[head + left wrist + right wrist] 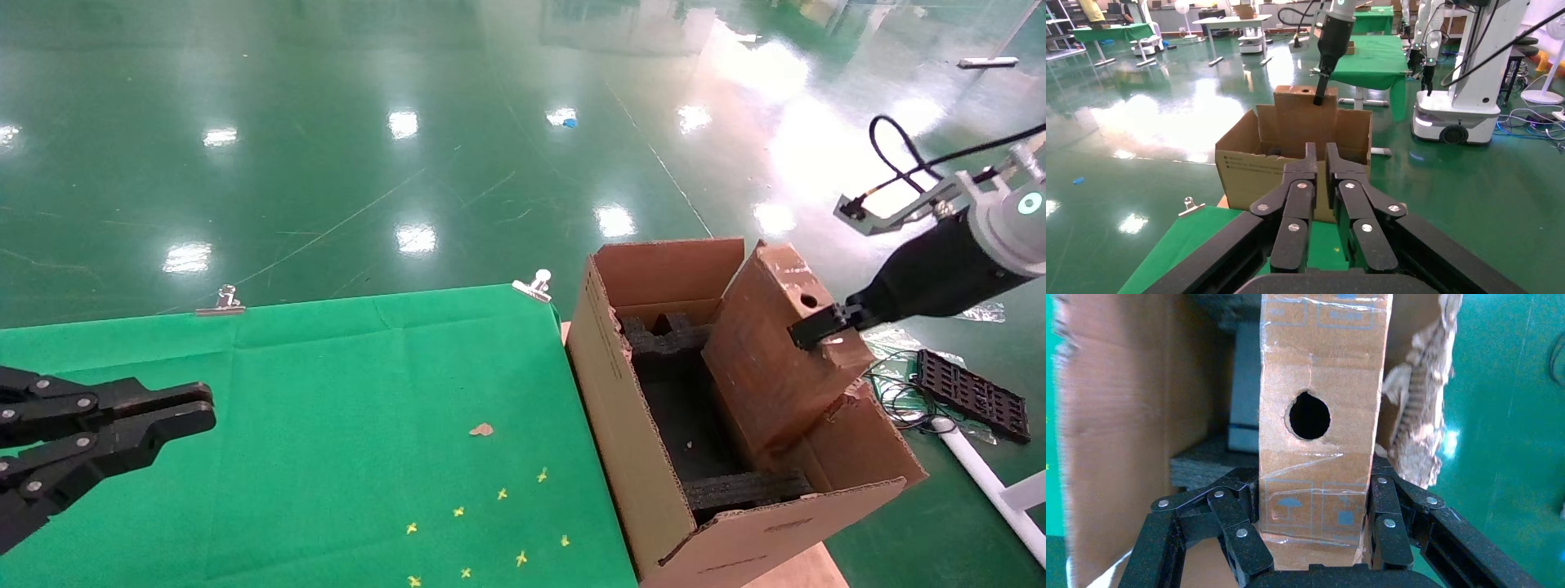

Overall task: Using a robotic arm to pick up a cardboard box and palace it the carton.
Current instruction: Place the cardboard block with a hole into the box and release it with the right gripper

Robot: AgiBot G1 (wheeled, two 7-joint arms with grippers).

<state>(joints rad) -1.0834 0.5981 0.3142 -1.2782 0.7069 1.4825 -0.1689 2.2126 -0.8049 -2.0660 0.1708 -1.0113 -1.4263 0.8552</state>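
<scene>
Head view: green cloth table (327, 392), glossy green floor (409, 122); right tool (817, 331) clamps cardboard box (768, 359).

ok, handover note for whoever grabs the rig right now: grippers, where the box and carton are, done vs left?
Right gripper: shut on the cardboard box, gripping its upper end near the round hole.
Left gripper: shut, holding nothing, parked over the green cloth at the robot's left.
The box is tilted, its lower part already inside the carton, its top sticking out above the rim. The carton sits just past the cloth's right edge, with black foam padding inside.
Done: box picked up and brought into the carton's opening.
Left: lower it fully, release, withdraw the right arm.
</scene>
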